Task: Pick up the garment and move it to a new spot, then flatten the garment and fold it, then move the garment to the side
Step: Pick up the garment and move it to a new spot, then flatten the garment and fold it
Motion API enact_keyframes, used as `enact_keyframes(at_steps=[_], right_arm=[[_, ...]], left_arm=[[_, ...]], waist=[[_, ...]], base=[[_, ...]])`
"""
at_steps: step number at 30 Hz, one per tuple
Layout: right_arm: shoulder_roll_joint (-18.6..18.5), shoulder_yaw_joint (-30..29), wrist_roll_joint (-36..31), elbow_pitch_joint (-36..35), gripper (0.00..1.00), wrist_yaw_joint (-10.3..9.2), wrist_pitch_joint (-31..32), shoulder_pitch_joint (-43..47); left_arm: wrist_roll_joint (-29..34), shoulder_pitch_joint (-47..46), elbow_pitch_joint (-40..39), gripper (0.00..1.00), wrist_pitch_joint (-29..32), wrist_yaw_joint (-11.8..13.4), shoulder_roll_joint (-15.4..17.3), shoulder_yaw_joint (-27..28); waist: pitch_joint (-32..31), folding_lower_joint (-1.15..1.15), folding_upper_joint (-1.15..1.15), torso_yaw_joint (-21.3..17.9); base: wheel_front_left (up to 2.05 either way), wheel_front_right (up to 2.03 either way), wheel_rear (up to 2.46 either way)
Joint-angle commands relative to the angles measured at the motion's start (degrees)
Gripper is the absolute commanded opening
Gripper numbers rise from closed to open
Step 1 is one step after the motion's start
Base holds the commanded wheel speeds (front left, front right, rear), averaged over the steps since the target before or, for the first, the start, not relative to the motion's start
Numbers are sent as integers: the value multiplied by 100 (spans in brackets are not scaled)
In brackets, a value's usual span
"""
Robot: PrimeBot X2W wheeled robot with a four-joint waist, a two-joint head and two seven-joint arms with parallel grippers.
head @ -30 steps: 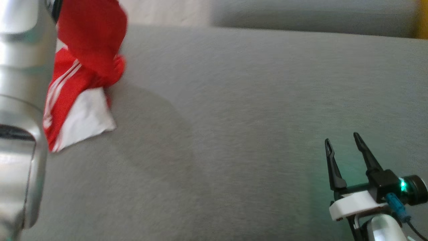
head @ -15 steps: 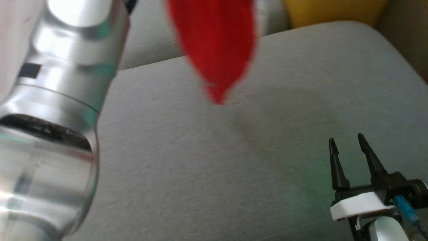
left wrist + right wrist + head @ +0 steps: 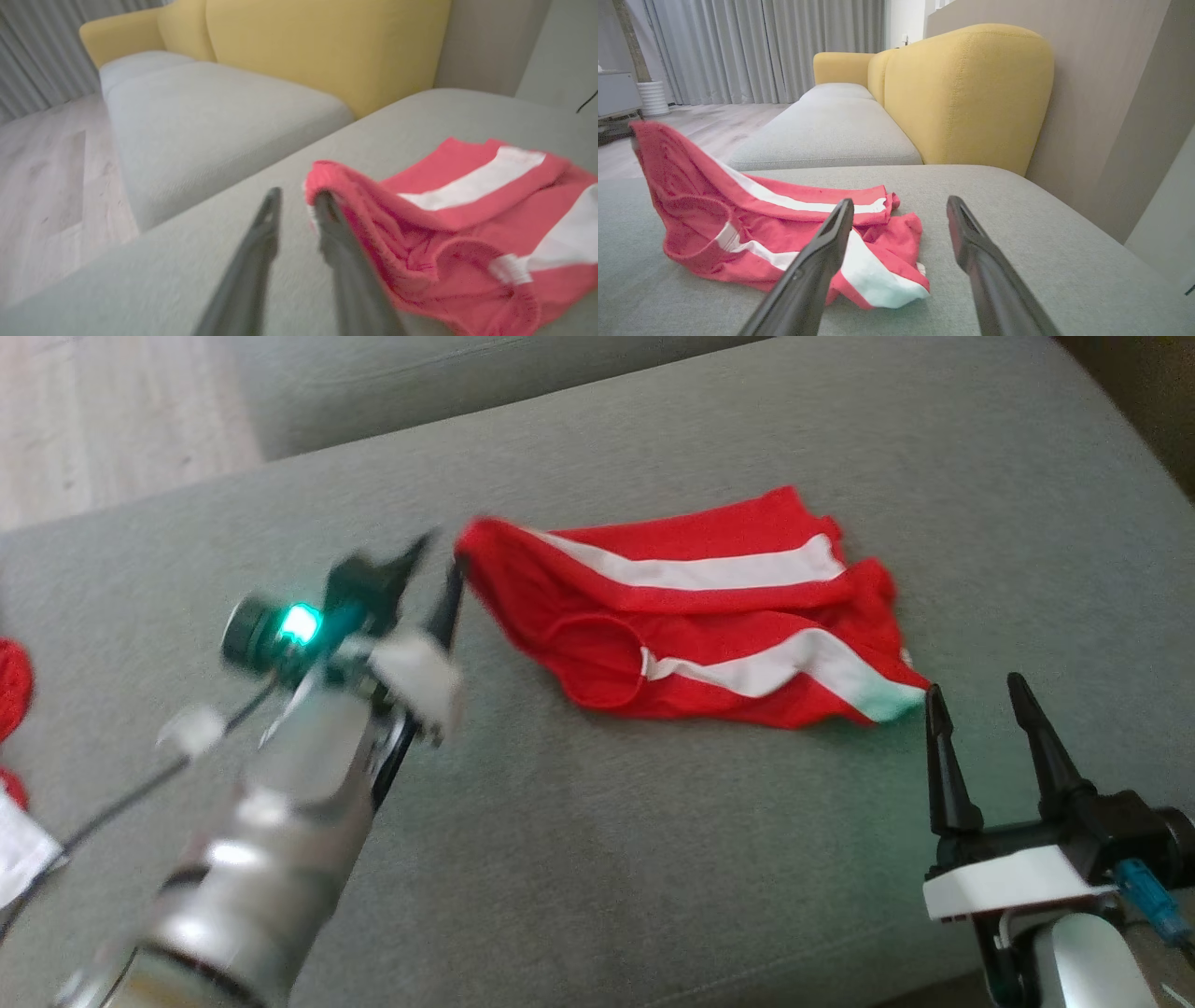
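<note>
Home living room: long sofa (image 3: 224, 121) with grey seat cushions (image 3: 831, 135) and mustard-yellow backrests (image 3: 971, 93), floor-length grey curtains (image 3: 761, 46) across the far wall, pale wood-plank floor (image 3: 46, 186). A low grey cabinet (image 3: 616, 93) and a white ribbed pot (image 3: 653, 98) stand by the curtains, and a plain beige wall panel (image 3: 1111, 93) runs behind the sofa. The red-and-white garment (image 3: 691, 644) lies on the near seat cushion (image 3: 653, 859), so the work surface is soft furniture, consistent with a domestic setup.

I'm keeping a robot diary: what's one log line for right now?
garment: rumpled on cushion | left gripper: open, at its raised corner | right gripper: open, empty
</note>
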Motion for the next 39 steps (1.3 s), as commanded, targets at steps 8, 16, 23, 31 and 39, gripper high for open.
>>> enact_keyframes(at_steps=[8, 16, 23, 31, 39], right_arm=[[-20, 80, 113, -27, 100, 41, -61, -4], [-19, 49, 161, 45, 100, 41, -61, 410], [-19, 69, 173, -102, 100, 41, -61, 903], [-19, 326, 301, -328, 100, 41, -61, 1369], [-19, 370, 418, -298, 100, 41, -61, 1621]], left_arm=[[-386, 1763, -1581, 100, -93, 346, 328, 1451], [616, 4311, -4415, 100, -94, 1033, -4, 2788], [1534, 5625, -6066, 100, -95, 1143, -171, 3109], [2110, 6262, -6372, 100, -95, 1107, -180, 3076], [2190, 6485, -6230, 100, -95, 972, -181, 3153]], waist=[[-208, -1, 0, 826], [-809, -1, 0, 1592], [-1187, -1, 0, 1880], [-1634, -1, 0, 1855], [-1833, -1, 0, 1846]], base=[[0, 0, 0], [0, 0, 0], [0, 0, 0], [0, 0, 0], [0, 0, 0]])
